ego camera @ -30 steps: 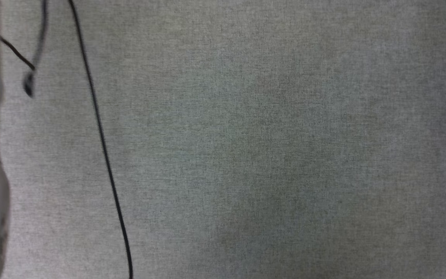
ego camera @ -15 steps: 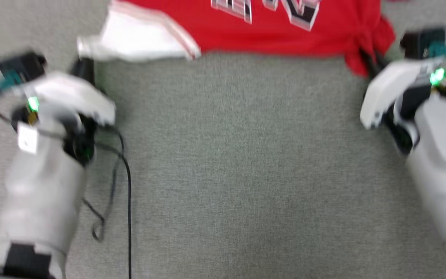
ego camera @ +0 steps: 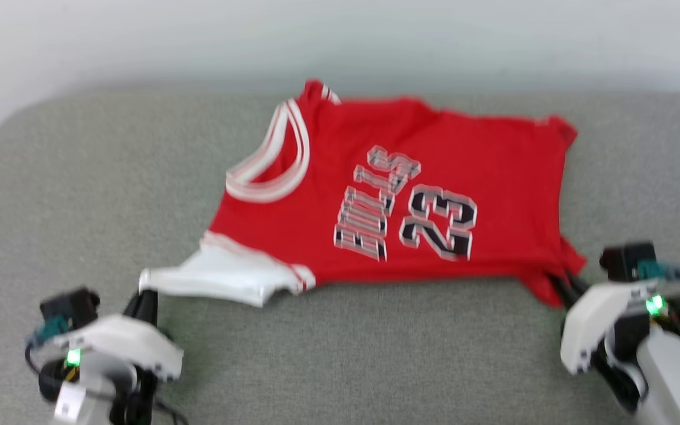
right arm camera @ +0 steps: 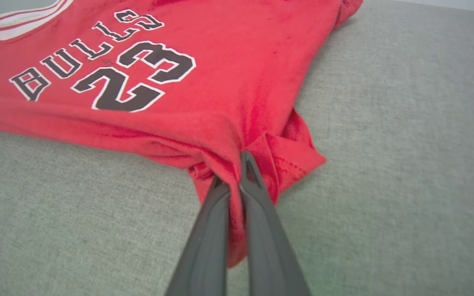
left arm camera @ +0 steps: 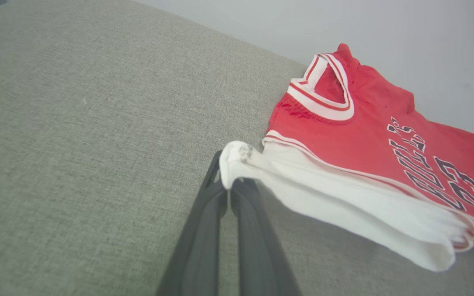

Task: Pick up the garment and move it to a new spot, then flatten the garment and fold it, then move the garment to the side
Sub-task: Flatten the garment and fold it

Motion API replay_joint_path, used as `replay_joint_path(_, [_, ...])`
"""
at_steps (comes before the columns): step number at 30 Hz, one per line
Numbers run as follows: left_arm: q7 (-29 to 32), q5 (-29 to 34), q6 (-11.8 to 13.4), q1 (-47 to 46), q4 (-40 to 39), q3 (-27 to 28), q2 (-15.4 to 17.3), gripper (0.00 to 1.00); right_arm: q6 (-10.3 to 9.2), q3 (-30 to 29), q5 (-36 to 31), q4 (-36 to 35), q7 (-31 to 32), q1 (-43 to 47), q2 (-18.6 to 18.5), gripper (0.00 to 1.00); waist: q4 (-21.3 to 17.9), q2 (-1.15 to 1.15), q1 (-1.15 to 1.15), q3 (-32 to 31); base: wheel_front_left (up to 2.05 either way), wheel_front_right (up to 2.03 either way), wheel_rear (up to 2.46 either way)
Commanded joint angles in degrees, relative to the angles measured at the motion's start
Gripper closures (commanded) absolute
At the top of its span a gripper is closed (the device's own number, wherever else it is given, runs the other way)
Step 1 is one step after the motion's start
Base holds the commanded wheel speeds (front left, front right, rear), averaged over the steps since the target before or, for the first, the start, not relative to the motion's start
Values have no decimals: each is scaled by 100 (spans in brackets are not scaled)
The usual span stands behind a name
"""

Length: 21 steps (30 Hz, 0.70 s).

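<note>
Left gripper [ego camera: 147, 298], fingers pressed together, pinches the white sleeve tip of the garment [ego camera: 411, 177], which lies spread across the grey cushion [ego camera: 346, 354] below a pale wall [ego camera: 340, 35]; right gripper [ego camera: 561, 284] is clamped on its bunched red hem corner.

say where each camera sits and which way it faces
Head view: on the robot's head, looking forward and down at the red jersey T-shirt with white sleeves on the grey fabric surface; left hand and right hand at bottom corners.
Left wrist view: on that wrist, looking along its dark fingers, shut on the white sleeve.
Right wrist view: on that wrist, looking along its fingers, shut on a red bottom corner.
Shared: all three show the black 23.
</note>
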Motion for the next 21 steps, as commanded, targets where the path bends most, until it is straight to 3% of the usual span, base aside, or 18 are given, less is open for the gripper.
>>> replay_joint_path(1, [26,-35,154,352,-235,78,125,100,-15,-131,-34,-185,101,384,-130,100,24,0,2,-456,0,0,0])
replay_joint_path(11, [678,-318,1091,2473,-2211,230,309,100,-15,-938,-328,-1772,792,2407,168,100,79,0,2,-973,0,0,0])
replay_joint_path(21, [1179,-525,1622,3610,-3367,325,468,100,-15,-1344,-493,-2687,1283,3557,437,100,108,0,2,-1025,0,0,0])
